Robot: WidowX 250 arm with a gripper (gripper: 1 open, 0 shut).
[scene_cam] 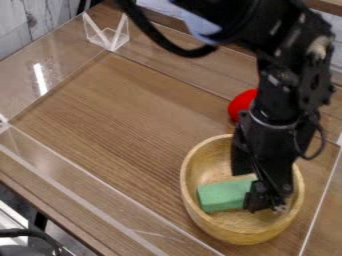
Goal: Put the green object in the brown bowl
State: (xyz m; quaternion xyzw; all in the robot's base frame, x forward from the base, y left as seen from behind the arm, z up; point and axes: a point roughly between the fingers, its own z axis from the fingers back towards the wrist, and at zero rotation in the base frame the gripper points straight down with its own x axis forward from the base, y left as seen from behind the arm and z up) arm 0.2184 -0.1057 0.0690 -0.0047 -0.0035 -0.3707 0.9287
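Mint-green flat rectangular block [223, 193] lay inside light-brown round wooden bowl [201, 168], on bowl floor, tilted. Black gripper [265, 198] pointed down just beside block's right end, jaws spread, nothing held. Block judged light, rigid, smooth-faced, not fragile; best pinched across short width, mid-length. Red strawberry-like toy [242, 101] sat behind bowl. Single camera view only.
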